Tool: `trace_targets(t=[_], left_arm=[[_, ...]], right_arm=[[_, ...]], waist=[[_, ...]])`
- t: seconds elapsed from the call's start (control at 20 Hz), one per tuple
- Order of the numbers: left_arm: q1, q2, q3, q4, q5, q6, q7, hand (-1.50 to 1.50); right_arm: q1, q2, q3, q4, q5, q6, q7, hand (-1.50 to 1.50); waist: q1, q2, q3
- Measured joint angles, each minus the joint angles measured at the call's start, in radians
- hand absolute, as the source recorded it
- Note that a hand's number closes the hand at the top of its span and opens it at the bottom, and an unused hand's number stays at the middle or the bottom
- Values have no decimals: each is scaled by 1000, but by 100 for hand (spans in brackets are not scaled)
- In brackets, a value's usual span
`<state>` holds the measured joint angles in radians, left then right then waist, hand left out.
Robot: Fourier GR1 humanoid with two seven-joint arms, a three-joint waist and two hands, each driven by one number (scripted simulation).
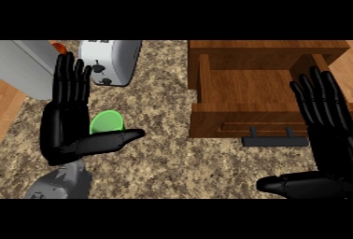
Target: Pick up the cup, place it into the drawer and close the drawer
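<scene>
A green cup [107, 122] stands on the speckled counter, partly hidden behind my left hand [63, 126]. That hand is open, fingers straight and pointing away, its thumb stretched to the right just in front of the cup. The wooden drawer [241, 93] is pulled open at the upper right; nothing shows inside it, and its dark handle [276, 140] faces me. My right hand [329, 140] is open too, fingers straight, at the right edge over the drawer's front right corner, thumb low and pointing left.
A white toaster [110, 60] stands at the back, behind the left hand. A grey appliance [27, 67] fills the top left corner, with a small orange thing [59, 47] beside it. Wooden floor [8, 105] shows past the counter's left edge.
</scene>
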<state>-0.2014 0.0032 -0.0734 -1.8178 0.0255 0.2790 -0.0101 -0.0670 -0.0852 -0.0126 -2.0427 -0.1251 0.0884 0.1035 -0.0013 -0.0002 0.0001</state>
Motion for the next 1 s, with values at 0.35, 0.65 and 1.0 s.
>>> trace_targets(t=[0.35,0.65,1.0], left_arm=[[-11,7,26,68,18,1,-30,-150],[29,9,28,80,31,5,-40,-150],[121,3,30,124,34,1,-102,-150]], right_arm=[[-2,24,20,-2,21,-11,-7,-150],[-16,19,6,-11,21,-13,14,-150],[-22,13,-8,-1,18,-2,1,-150]], waist=[[0,0,0],[1,0,0],[2,0,0]])
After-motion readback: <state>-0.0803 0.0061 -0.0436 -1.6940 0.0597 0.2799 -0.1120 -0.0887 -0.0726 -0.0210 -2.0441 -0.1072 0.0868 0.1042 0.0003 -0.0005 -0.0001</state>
